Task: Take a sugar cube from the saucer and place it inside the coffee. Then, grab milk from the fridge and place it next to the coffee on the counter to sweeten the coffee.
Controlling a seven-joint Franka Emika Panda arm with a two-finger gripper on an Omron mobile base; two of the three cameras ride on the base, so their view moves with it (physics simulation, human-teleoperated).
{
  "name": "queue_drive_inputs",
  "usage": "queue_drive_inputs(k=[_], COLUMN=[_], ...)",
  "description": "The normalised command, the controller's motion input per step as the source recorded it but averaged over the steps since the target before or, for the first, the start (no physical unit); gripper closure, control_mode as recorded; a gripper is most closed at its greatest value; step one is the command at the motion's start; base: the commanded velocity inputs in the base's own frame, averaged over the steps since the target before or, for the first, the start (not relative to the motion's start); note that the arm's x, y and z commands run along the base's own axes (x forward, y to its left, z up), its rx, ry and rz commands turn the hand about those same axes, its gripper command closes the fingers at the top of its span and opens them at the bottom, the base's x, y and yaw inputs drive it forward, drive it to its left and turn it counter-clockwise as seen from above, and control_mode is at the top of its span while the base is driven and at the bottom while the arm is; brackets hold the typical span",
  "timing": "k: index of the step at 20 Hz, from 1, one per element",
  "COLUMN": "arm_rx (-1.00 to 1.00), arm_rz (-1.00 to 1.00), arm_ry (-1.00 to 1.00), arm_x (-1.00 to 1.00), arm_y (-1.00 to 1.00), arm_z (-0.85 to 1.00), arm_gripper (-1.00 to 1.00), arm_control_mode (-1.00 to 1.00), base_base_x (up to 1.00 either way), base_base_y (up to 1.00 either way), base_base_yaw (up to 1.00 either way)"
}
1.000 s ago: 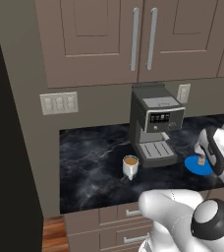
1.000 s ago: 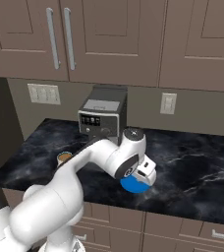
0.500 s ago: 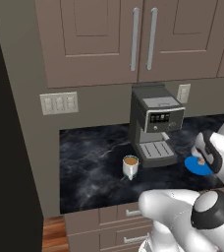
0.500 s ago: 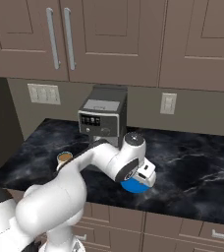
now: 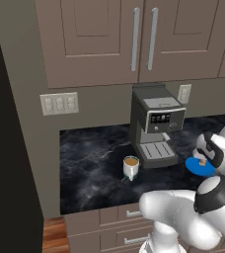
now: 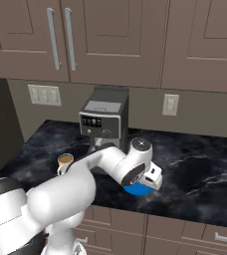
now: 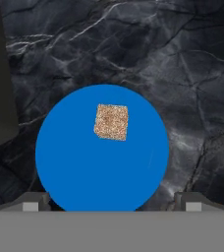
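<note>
The hand (image 7: 112, 204) is held above the saucer (image 7: 84, 167), its fingers (image 7: 33, 203) spread wide apart with nothing between them. The brown sugar cube (image 7: 111, 121) is seen lying on the blue saucer, a little off its middle. The saucer is set on the black marble bench (image 5: 90, 163), just beside the coffee machine (image 5: 154, 126). The coffee (image 5: 131, 167) is placed near the machine's other side, apart from the saucer.
</note>
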Motion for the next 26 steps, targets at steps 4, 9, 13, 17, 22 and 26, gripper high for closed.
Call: queue_drive_inputs(k=[4, 9, 13, 17, 22, 26], arm_rx=[0.0, 0.0, 0.0, 0.0, 0.0, 0.0], arm_rz=[0.01, 0.0, 0.0, 0.0, 0.0, 0.0], arm_ry=[0.0, 0.0, 0.0, 0.0, 0.0, 0.0], arm_x=[0.16, 0.17, 0.14, 0.1, 0.06, 0.05], arm_y=[-0.02, 0.0, 0.0, -0.01, -0.03, -0.03], arm_z=[-0.07, -0.08, -0.13, -0.12, -0.12, -0.11], arm_gripper=[-1.0, -1.0, -1.0, -1.0, -1.0, -1.0], arm_control_mode=[-1.0, -1.0, -1.0, -1.0, -1.0, -1.0], base_base_x=[0.0, 0.0, 0.0, 0.0, 0.0, 0.0], base_base_y=[0.0, 0.0, 0.0, 0.0, 0.0, 0.0], base_base_yaw=[0.0, 0.0, 0.0, 0.0, 0.0, 0.0])
